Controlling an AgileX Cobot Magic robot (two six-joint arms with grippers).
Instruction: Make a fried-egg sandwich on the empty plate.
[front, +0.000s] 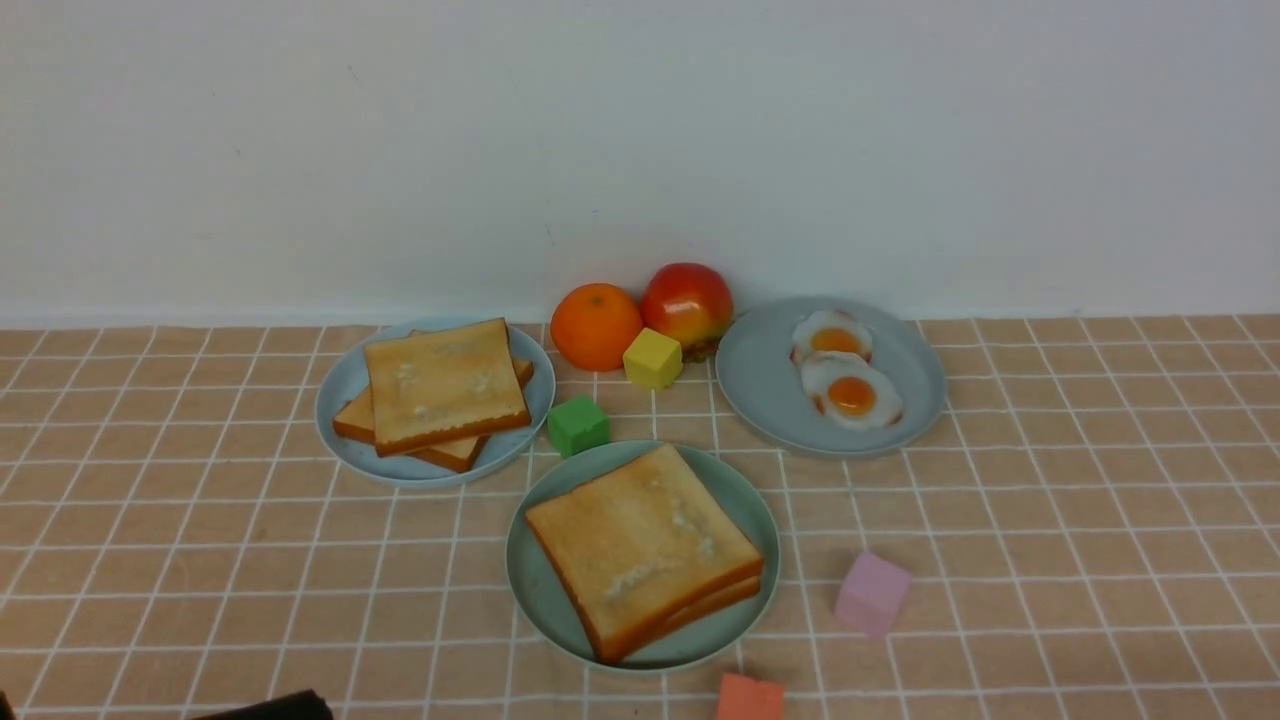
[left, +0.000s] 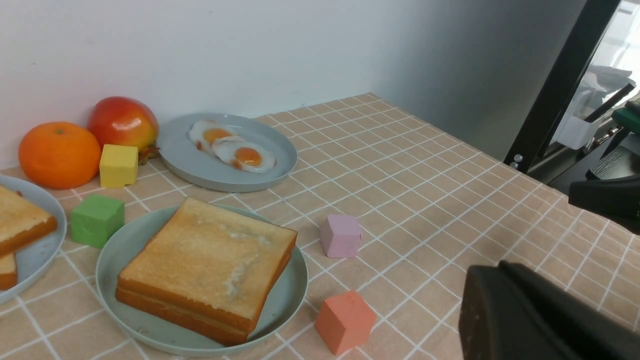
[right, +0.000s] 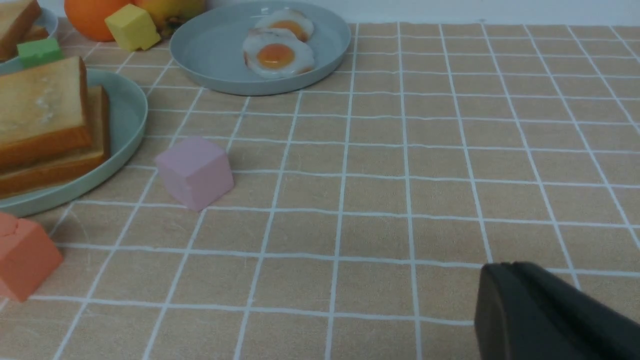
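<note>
Two toast slices (front: 643, 550) sit stacked on the green plate (front: 541, 600), top one skewed a bit off the lower; I can't see any egg between them from any cam. Both fried eggs (front: 850, 393) I can see lie side by side, touching, on the grey plate (front: 760, 385), well apart from my right gripper (right: 550, 320) across bare checked cloth (front: 1080, 520). Left gripper (left: 540, 320) is only a dark blunt tip at the edge of its wrist cam; fingers together, nothing in them, and the sandwich plate is out ahead of them w/ an orange-red cube (left: 345, 321) between the tip and the plate rim. Right gripper is also just a dark tip, fingers together, empty; a pink cube (right: 196, 172) sits ahead of it, near the green plate but not touching. Further out past the sandwich from both tips: a green cube (front: 578, 425), a yellow cube (front: 652, 357), an orange (front: 595, 326) and an apple (front: 687, 304) by the wall. 2nd grey plate (front: 345, 395) holds more toast (front: 443, 385), approx 3 slices overlapped, exact count unclear. Front cam shows a dark bit of the left arm (front: 275, 707) at the bottom edge only.
</note>
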